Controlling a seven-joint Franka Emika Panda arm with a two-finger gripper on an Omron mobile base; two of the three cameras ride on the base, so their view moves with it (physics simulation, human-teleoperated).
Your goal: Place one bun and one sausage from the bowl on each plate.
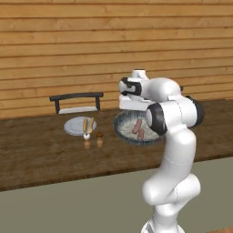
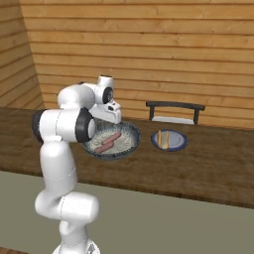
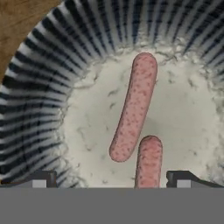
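Sausages lie closest under the hand [image 3: 112, 179], whose fingers stand wide apart and hold nothing. By size: the wooden tabletop [image 1: 36, 150] carries the patterned bowl [image 3: 35, 87], with a blue-rimmed plate [image 2: 181, 145] just beside the bowl, already bearing a bun but no sausage. Inside the bowl, the long sausage [image 3: 134, 105] slants across its pale middle, and a second sausage [image 3: 149, 159] sits between the fingertips. Both look light, soft and rather slippery; gripping across the middle seems safest.
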